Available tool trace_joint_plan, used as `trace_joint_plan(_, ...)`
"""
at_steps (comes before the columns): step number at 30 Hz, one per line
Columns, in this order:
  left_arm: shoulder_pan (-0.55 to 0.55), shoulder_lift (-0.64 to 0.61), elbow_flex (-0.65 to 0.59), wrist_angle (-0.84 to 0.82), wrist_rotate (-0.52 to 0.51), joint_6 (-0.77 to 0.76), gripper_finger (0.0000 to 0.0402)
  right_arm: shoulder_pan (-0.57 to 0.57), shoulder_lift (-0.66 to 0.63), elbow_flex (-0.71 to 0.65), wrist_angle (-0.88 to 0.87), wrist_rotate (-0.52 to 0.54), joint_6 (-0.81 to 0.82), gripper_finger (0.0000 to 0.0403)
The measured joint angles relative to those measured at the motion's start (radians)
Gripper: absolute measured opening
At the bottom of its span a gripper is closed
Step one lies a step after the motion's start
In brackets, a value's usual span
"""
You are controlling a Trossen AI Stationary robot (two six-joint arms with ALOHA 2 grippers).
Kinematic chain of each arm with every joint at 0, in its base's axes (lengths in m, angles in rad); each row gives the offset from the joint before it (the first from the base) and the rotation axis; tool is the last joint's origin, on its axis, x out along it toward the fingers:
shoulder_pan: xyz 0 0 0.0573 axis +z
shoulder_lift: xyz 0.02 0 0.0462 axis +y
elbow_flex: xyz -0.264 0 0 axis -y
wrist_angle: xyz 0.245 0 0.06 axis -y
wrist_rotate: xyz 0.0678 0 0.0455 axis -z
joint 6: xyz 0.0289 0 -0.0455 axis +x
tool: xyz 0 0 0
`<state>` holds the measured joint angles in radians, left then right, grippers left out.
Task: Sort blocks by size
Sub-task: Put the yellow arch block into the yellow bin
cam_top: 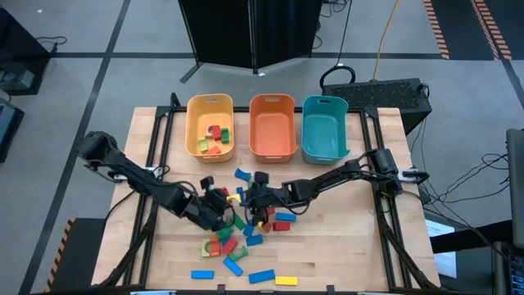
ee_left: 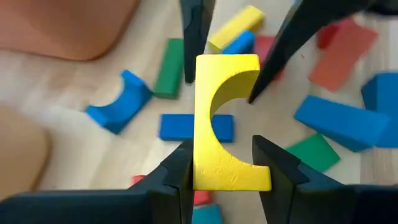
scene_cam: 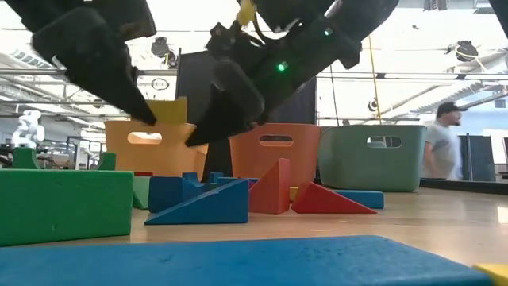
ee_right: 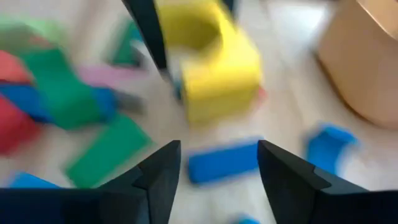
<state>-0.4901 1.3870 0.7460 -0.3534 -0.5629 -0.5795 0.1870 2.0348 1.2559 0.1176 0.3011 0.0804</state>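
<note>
Left wrist view: the left gripper [ee_left: 221,163] pinches a yellow arch block [ee_left: 225,121] above the scattered blocks [cam_top: 246,238] near the bench's middle. The right gripper [ee_right: 217,163], fingers spread, faces it. The block appears light, rigid wood; its flat sides suit gripping.

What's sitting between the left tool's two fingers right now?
A yellow arch block, held upright between the left tool fingers, shown in the left wrist view.
</note>
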Motion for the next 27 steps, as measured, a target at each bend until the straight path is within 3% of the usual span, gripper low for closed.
trace_joint_plan(8, 0.119, -0.208, 0.000, -0.195, -0.054, -0.064, 0.0120, -0.001, 0.002, 0.000, -0.012, 0.009, 0.039, 0.0214)
trace_joint_plan(17, 0.364, -0.349, 0.000, -0.282, -0.058, 0.011, 0.0120, -0.002, 0.005, 0.000, -0.008, 0.008, 0.040, 0.0211)
trace_joint_plan(27, 0.735, -0.336, 0.000, -0.285, 0.121, 0.164, 0.0120, 0.001, 0.005, 0.000, 0.034, -0.048, 0.047, 0.0210)
